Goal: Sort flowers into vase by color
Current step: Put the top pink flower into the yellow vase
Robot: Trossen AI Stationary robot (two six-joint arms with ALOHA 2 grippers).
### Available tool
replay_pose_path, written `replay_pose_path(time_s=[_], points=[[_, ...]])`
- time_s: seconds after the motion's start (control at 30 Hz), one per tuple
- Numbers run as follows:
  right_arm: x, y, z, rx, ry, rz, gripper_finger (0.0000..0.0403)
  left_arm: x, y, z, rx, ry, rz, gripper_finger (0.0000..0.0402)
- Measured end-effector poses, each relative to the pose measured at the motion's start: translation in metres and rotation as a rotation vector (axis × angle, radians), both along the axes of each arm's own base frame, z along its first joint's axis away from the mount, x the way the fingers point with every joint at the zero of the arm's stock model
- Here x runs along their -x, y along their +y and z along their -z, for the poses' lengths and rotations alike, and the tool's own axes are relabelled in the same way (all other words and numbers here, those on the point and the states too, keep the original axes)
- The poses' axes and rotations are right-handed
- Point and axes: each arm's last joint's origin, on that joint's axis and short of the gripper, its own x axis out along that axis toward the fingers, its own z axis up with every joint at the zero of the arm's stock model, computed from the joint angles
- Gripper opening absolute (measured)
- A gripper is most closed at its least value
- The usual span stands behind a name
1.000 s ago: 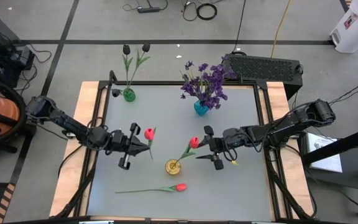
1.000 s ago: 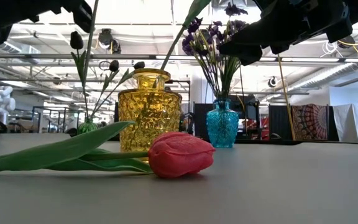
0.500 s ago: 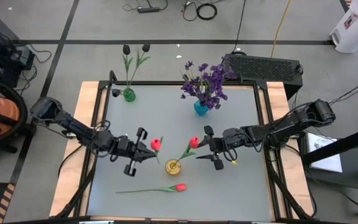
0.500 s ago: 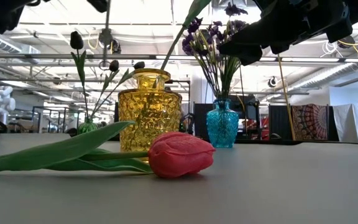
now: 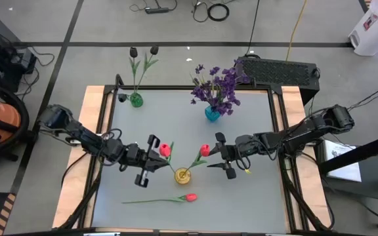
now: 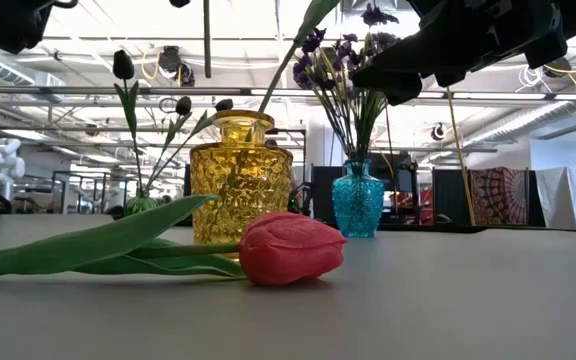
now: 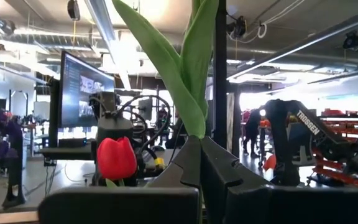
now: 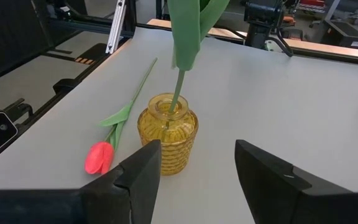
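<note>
Your left gripper is clamped on the stem of a red tulip, carrying it above the table just beside the yellow vase; in the left wrist view the green leaf rises from between the closed fingers. Your right gripper hovers on the other side of that vase with its fingers spread and nothing between them.

The yellow vase already holds one red tulip, its stem leaning out of the neck. A third red tulip lies flat on the table nearer the front edge. At the back, the green vase holds the near-black tulips and the blue vase holds the purple flowers.

So you appear to be mid-delivery of the second red tulip. The next move likely calls for bringing the stem end over the narrow mouth, lowering it beside the stem already inside, then releasing. The free gripper could steady the vase if it tips.

The only readable writing is "TROSSEN" on a separate arm in the background in the left wrist view.
</note>
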Motion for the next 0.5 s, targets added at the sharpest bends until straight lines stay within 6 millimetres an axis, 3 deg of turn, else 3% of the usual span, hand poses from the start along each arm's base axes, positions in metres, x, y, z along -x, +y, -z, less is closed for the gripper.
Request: replay_pose_path(time_s=[0.5], points=[[0.0, 0.0, 0.0, 0.0, 0.0, 0.0, 0.0196, -0.012, -0.004, 0.021, 0.02, -0.007, -0.03, 0.0]])
